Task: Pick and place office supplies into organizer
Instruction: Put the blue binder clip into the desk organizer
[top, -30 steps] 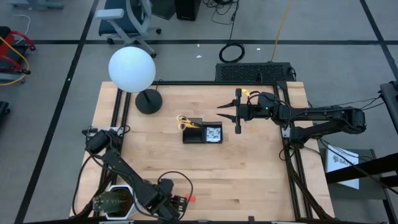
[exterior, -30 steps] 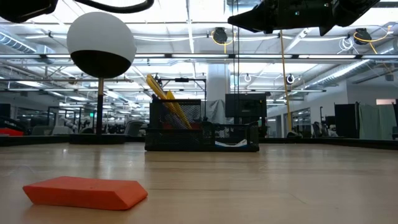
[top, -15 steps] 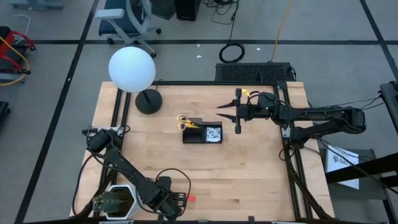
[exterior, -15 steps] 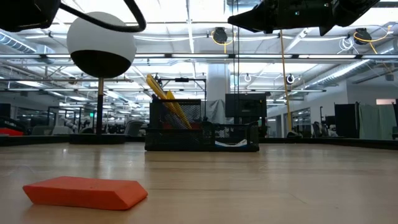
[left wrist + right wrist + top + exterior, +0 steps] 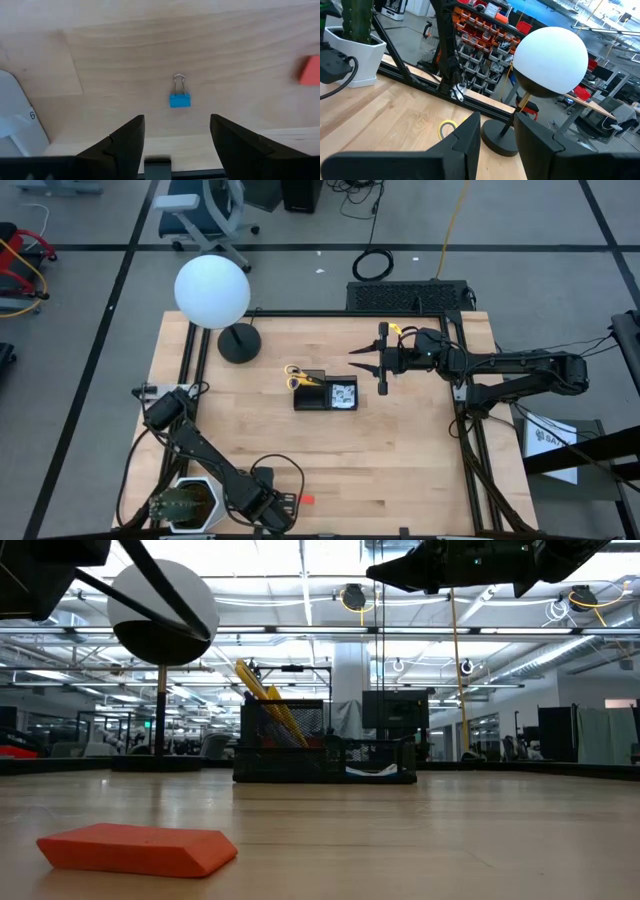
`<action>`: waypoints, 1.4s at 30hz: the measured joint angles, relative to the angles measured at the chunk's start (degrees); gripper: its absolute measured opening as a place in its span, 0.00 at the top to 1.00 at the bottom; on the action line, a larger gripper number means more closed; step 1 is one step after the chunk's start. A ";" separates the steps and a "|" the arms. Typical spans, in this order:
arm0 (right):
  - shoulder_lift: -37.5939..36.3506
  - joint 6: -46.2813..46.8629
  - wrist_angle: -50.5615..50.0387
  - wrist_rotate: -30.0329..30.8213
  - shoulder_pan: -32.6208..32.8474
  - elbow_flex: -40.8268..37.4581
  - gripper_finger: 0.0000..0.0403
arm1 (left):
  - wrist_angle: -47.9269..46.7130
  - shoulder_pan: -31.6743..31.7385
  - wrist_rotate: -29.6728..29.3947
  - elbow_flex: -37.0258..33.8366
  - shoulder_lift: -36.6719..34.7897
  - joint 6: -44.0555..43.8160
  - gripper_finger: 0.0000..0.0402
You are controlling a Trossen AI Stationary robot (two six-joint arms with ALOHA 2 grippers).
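Note:
The black organizer (image 5: 297, 403) stands mid-table, with yellow-handled scissors (image 5: 297, 376) upright in its left compartment; the low view shows its mesh wall (image 5: 290, 740). A red eraser (image 5: 307, 500) lies flat near the table's front edge, and it is large in the low view (image 5: 140, 848). A small blue binder clip (image 5: 179, 99) lies flat on the wood. My left gripper (image 5: 176, 120) hangs open above the clip, pointing down, fingers clear of it. In the high view it (image 5: 272, 508) sits just left of the eraser. My right gripper (image 5: 360, 359) is held level and open, high beside the organizer's right end.
A round white lamp (image 5: 212, 291) on a black base (image 5: 238, 343) stands at the far left. A cactus in a white pot (image 5: 182, 505) sits at the near left corner, close to my left arm. Bare wood lies between the organizer and the eraser.
My left arm has dipped a little over the near left corner and its wrist has turned slightly; in the low view more of it now shows at the top left. The eraser, the organizer and my right arm have kept still.

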 joint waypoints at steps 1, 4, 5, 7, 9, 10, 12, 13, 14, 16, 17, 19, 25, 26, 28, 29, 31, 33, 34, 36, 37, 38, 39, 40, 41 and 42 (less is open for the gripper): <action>0.00 0.00 -0.01 0.00 -0.01 0.00 0.72 | -0.02 0.00 -0.39 0.00 0.00 0.04 0.42; 0.00 0.00 -0.02 0.00 -0.01 0.00 0.72 | -0.09 0.02 -1.31 0.00 0.00 0.17 0.42; 0.00 0.00 -0.02 0.00 -0.01 0.00 0.72 | -0.20 0.02 -1.56 0.00 0.00 0.23 0.42; 0.00 0.00 -0.02 0.00 0.01 0.00 0.72 | -0.28 0.08 -1.88 0.00 0.00 0.70 0.42; 0.00 0.00 -0.02 0.00 -0.01 0.00 0.72 | -0.32 0.26 -1.93 0.00 0.00 0.87 0.42; 0.00 0.00 -0.02 0.00 -0.01 0.00 0.72 | -0.34 0.32 -2.09 0.00 0.00 0.86 0.42; 0.00 0.00 -0.02 0.00 -0.01 0.00 0.72 | -0.45 0.40 -2.54 0.00 0.00 0.87 0.42; 0.00 0.00 -0.02 0.00 -0.01 0.00 0.72 | -0.54 0.45 -2.82 0.00 0.00 0.89 0.42; 0.00 0.00 -0.02 0.00 0.00 -0.01 0.72 | -0.56 0.44 -2.95 0.00 0.00 0.91 0.42; -0.02 0.00 -0.02 0.00 -0.01 0.00 0.73 | -0.54 0.50 -2.95 -0.23 0.00 0.92 0.42; 0.00 0.00 -0.02 0.00 0.01 0.00 0.73 | -0.59 0.50 -2.97 -0.36 0.00 0.92 0.42; 0.00 0.00 -0.02 0.00 -0.01 0.00 0.73 | -0.62 0.50 -2.97 -0.39 0.02 0.93 0.42; -0.01 0.00 -0.02 0.00 -0.01 0.00 0.72 | 0.50 0.72 -2.33 -0.39 1.47 1.01 0.42; 0.00 0.00 -0.02 0.01 0.00 0.00 0.73 | 1.00 0.70 -1.96 -0.39 1.98 0.86 0.42; 0.00 0.00 -0.02 0.02 -0.01 0.00 0.73 | 1.79 0.73 -1.26 -0.27 2.98 1.05 0.42; -0.01 0.00 -0.02 0.00 0.01 0.00 0.73 | 2.36 0.75 -0.93 -0.21 3.42 1.25 0.42; 0.00 0.00 -0.04 0.00 0.01 0.00 0.72 | 2.82 0.76 -0.55 -0.17 3.76 1.27 0.42; 0.00 0.00 -0.07 0.00 0.01 0.00 0.72 | 2.96 0.76 -0.57 -0.22 3.78 1.27 0.42; 0.00 0.00 -0.09 0.02 -0.01 0.00 0.72 | 2.96 0.76 -0.58 -0.22 3.80 1.27 0.42; 0.00 0.00 -0.07 0.01 0.00 0.00 0.73 | 2.91 0.79 -0.59 -0.22 3.65 1.27 0.42; 0.00 0.00 -0.04 0.00 -0.01 0.00 0.73 | 2.83 0.79 -0.55 -0.24 3.57 1.27 0.42; -0.01 0.00 -0.04 0.01 0.00 0.00 0.73 | 2.79 0.79 -0.48 -0.24 3.54 1.27 0.42; -0.01 0.00 -0.04 0.00 0.01 0.00 0.73 | 2.76 0.79 -0.30 -0.24 3.55 1.27 0.42; 0.00 0.00 -0.07 0.02 0.00 0.00 0.73 | 2.78 0.76 -0.12 -0.24 3.56 1.27 0.42; 0.00 0.00 -0.05 0.00 0.00 0.00 0.73 | 2.78 0.64 -0.06 -0.26 3.56 1.26 0.42; -0.02 0.00 -0.05 0.00 0.00 0.00 0.72 | 2.78 0.49 -0.06 -0.26 3.56 1.23 0.42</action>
